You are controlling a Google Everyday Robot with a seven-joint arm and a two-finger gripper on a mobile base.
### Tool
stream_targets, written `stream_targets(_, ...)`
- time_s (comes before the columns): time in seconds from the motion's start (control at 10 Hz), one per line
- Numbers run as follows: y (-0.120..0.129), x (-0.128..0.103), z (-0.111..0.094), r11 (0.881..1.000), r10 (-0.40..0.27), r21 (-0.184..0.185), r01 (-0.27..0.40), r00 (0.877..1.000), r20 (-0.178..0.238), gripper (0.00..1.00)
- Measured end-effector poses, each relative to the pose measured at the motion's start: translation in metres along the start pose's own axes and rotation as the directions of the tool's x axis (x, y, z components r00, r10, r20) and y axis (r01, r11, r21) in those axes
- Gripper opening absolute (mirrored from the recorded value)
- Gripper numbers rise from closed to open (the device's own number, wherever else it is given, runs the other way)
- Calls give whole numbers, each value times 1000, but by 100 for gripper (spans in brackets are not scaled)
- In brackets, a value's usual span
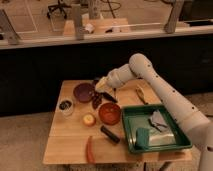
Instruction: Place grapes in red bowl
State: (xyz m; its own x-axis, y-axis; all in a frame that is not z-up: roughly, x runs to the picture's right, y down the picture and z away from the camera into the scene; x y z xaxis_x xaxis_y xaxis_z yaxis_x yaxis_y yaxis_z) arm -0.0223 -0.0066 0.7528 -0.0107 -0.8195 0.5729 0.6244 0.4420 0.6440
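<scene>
My gripper (101, 90) hangs over the table between the purple bowl and the red bowl. It is shut on the grapes (96, 101), a dark lumpy bunch that dangles below it, above the table. The grapes are just left of and behind the red bowl (110, 114), an orange-red glossy bowl near the table's middle. The arm reaches in from the right.
A dark purple bowl (83, 92) sits left of the gripper. A small round dish (65, 105), a yellow-orange fruit (88, 119), a black object (110, 134) and a red chili (89, 149) lie nearby. A green tray (128, 131) with cloths fills the right side. A yellowish item (141, 95) lies behind it.
</scene>
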Motion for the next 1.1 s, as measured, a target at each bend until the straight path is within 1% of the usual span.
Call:
stream_targets(0.4,8,-8,-17,1000,13,-12,-13,1000,-12,0)
stream_targets(0.6,18,-10,-31,999,30,-15,-31,999,-33,0)
stream_targets(0.8,25,-10,-44,999,49,-9,-50,997,-57,0)
stream_targets(1.1,33,-12,-59,998,69,-8,-70,993,-93,0)
